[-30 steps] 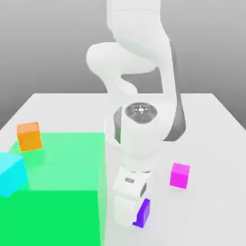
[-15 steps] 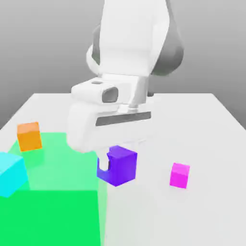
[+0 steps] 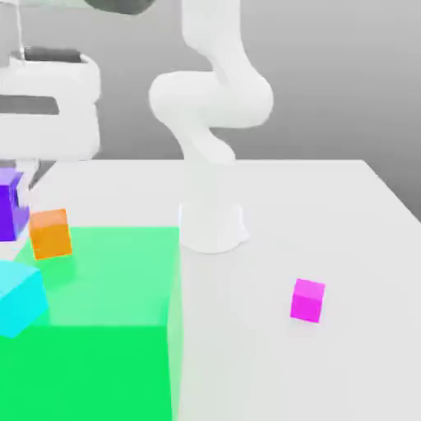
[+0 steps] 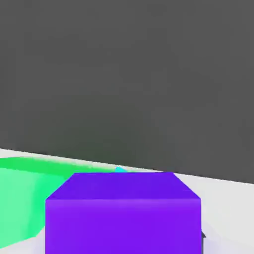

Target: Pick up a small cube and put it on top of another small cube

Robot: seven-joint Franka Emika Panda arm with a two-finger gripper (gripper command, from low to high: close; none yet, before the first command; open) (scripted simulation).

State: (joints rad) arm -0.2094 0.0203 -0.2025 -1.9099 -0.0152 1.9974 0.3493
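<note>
So the gripper [image 3: 11,193] is up in the air at the far edge of the exterior view's left, clamped on the purple cube [image 3: 11,205], which hangs right under the big white hand body. The cube is well clear of the table [image 3: 345,230], nothing under it touching. From the hand view the purple cube [image 4: 123,213] sits right in front of the camera, top face and front face both showing, squared up nicely between the fingers.

Just below and a bit to the exterior view's right of the held cube is the orange cube [image 3: 50,233], sitting at the back corner of the green block. Lower down from the hand, the cyan cube [image 3: 18,298] sits on the near-left part of that green block. In the hand view you can catch a bit of the green block [image 4: 25,188] and a tiny sliver of cyan [image 4: 120,169] past the cube's top edge.

The magenta cube [image 3: 307,300] is well apart from the hand, way over on the exterior view's right side on the bare table
</note>
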